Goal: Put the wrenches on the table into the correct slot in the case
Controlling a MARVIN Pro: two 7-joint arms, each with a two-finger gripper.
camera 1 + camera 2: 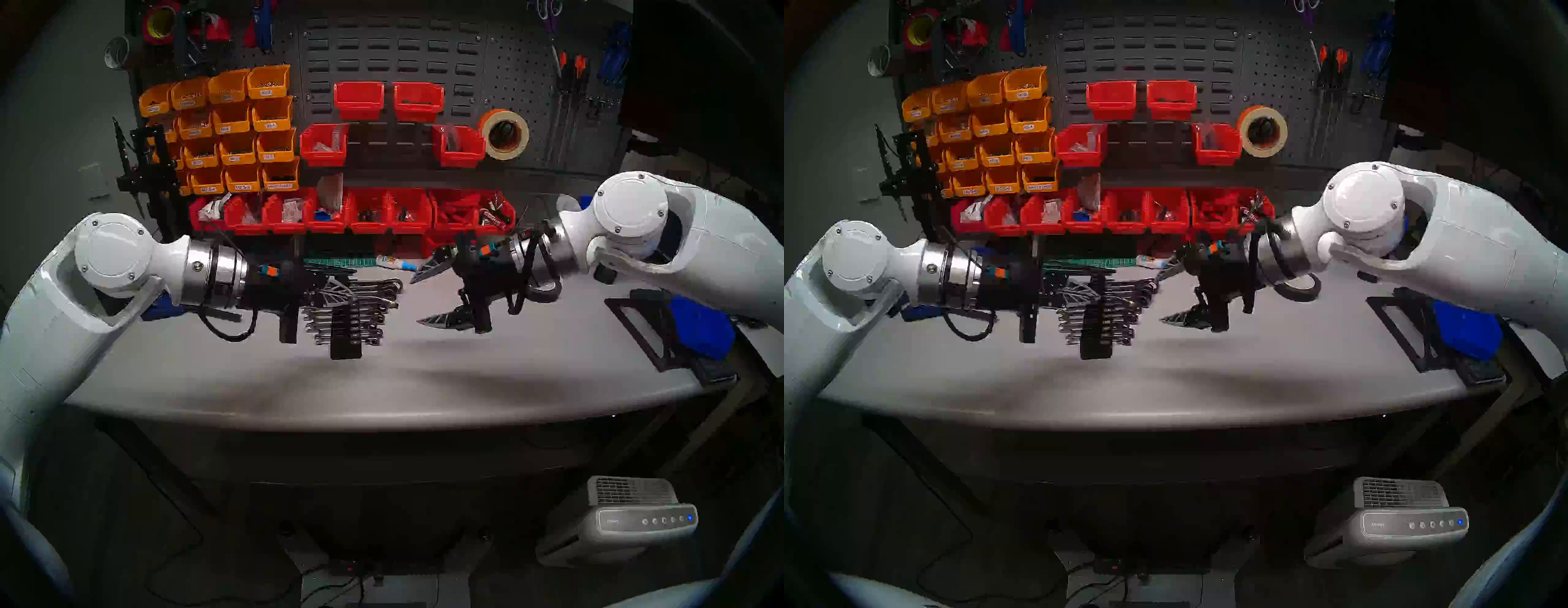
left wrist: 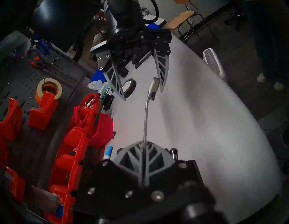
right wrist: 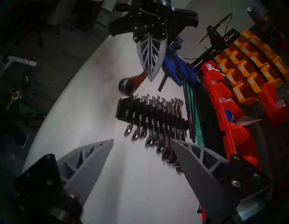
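The left gripper (image 3: pixel 150 73) has its jaws closed on a wrench (image 2: pixel 146 118) above the worktop (image 1: pixel 424 373), over the rack (image 3: pixel 150 117). The wrench sticks straight out from the fingertips, ring end toward the right gripper (image 1: pixel 428 297), whose jaws are spread wide and empty.
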